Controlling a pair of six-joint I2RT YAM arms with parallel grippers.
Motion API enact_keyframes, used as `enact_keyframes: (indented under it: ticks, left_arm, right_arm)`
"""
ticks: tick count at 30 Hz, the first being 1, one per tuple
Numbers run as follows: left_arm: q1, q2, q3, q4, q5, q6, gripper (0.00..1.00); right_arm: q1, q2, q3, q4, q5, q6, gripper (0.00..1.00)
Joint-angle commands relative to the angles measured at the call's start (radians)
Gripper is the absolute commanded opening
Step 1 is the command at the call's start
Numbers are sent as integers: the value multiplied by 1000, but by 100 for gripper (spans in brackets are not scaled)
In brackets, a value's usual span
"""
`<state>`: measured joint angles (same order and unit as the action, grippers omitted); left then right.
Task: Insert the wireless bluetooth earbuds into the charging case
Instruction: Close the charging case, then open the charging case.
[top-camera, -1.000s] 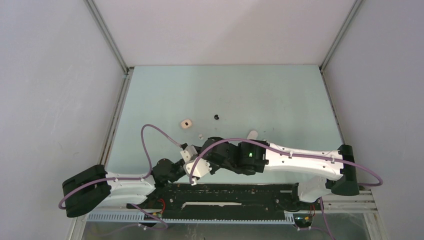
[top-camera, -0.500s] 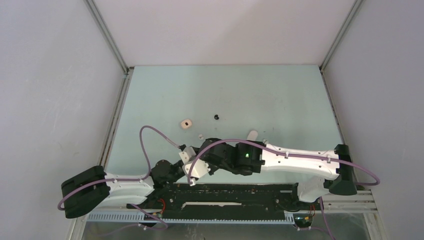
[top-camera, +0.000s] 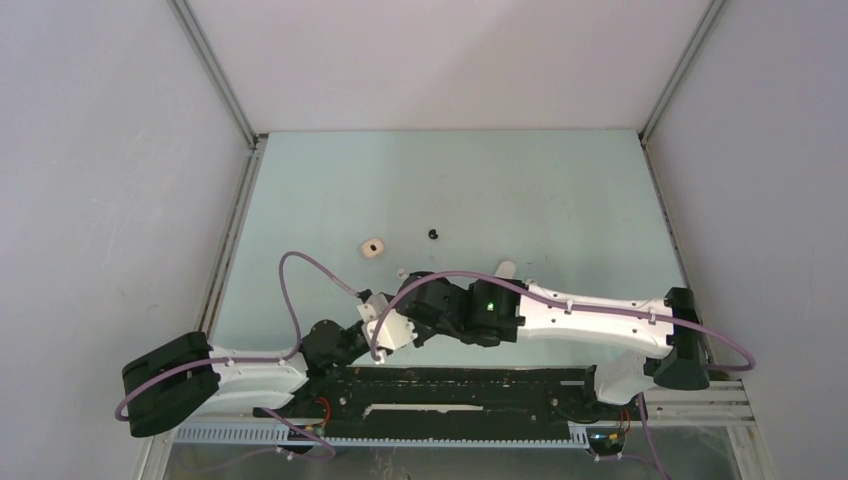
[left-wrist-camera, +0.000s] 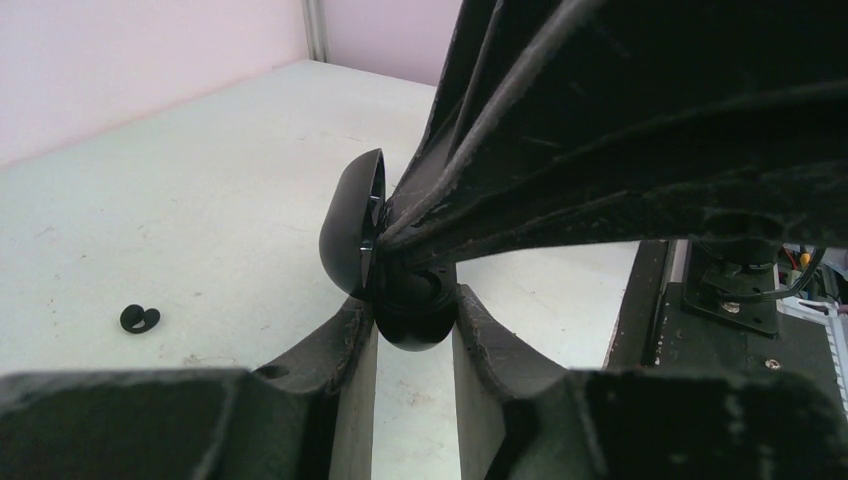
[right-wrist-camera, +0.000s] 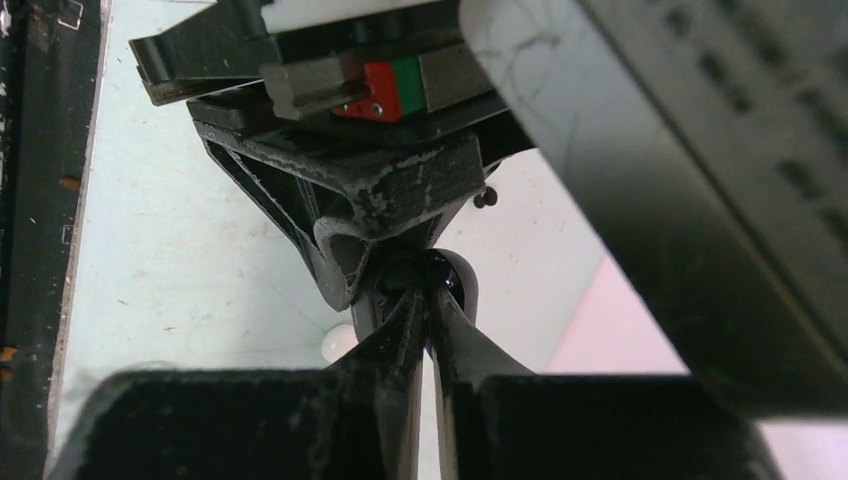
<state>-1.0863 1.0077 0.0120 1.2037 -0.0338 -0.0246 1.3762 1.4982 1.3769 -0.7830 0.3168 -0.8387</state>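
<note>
The left end effector (left-wrist-camera: 414, 312) is clamped on the lower half of the glossy black rounded plastic charging case (left-wrist-camera: 352, 228). The lid is hinged open and stands up on the left of the grip. Judged purpose: hold the case steady with its wells facing the other arm, so a push cannot slide it.

The right end effector (right-wrist-camera: 428, 300) has its fingers together, tips reaching into the open case between lid and base. Whether a bud is pinched there cannot be told, as it is black on black. Judged step: seating a bud in its well.

Around:
- A small black plastic earbud (left-wrist-camera: 140, 318) lies loose on the pale green tabletop (top-camera: 520, 180), well to the left of the left end effector.
- A small white rounded plastic bud (right-wrist-camera: 338, 345) rests on the tabletop, just down-left of the right end effector's tips and under the held case.
- Beyond both end effectors a cream rounded case (top-camera: 372, 247) sits alone.
- A white rounded piece (top-camera: 506, 268) lies beside the right forearm, partly hidden.

In the way: the open lid crowds the right fingers' entry, and the two end effectors sit very close — little room to tilt.
</note>
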Motion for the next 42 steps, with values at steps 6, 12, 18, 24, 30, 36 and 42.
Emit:
enact_keyframes:
  ticks: [6,12,18,24,30,36,42]
  left_arm:
    - [-4,2,-6,91,26,23,0]
    - [-4,29,-2,90,26,23,0]
    - [-4,40,2,91,26,23,0]
    - [-4,54,4,91,22,52,0]
    - [-3,32,-6,79,69,34,0]
    - [-4,-138,72,-304,185,87,0]
    - [-4,-158,47,-302,184,130,0]
  right_arm:
    - [-28,-12,58,-14,-22,25,26]
    - [-18,-69,210,-143,-84,27,29]
    - [-109,-168,254,-258,-188,52,34]
    - [-417,-219,234,-245,-404,84,37]
    - [-737,-104,280,-387,-839,68,51]
    - [-665,-87,145,-452,-988,-4,72]
    - [-532,-175,-52,-236,-982,116,87]
